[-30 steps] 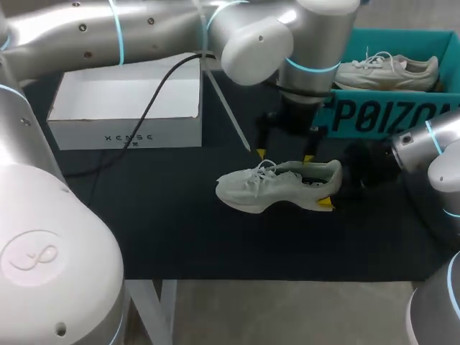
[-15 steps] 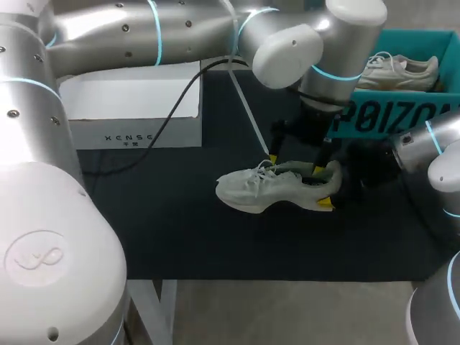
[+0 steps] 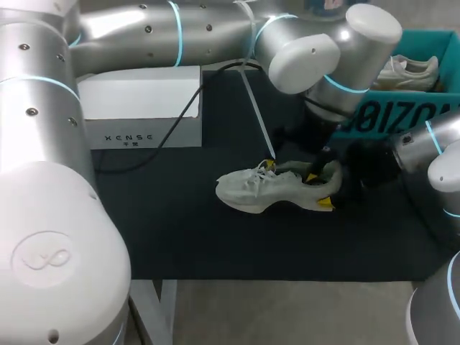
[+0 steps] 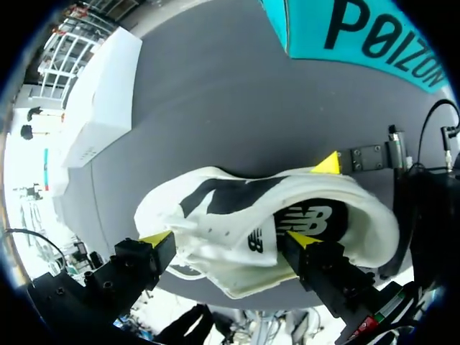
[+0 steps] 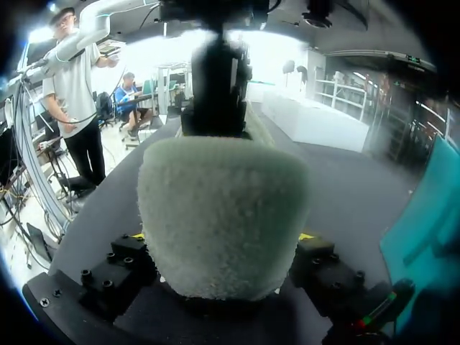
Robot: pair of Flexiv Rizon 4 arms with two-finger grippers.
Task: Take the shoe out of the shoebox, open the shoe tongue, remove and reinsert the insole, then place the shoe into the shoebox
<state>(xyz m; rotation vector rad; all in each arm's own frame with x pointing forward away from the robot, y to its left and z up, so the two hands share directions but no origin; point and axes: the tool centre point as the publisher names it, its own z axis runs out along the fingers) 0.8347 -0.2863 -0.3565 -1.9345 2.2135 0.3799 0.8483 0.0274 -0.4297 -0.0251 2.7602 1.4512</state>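
The pale shoe [image 3: 277, 188] stands on the dark table mat [image 3: 180, 237], outside both boxes. Its fuzzy heel fills the right gripper [image 5: 221, 237] and hides most of both fingers, which clamp it from either side. The left gripper [image 4: 226, 237] is spread wide over the shoe, one yellow tip inside the collar and the other by the laces, gripping nothing. Farther back sit a white box [image 3: 144, 108], its inside not readable, and the teal shoebox [image 3: 402, 118], partly hidden by the left arm, holding a second shoe [image 3: 410, 72].
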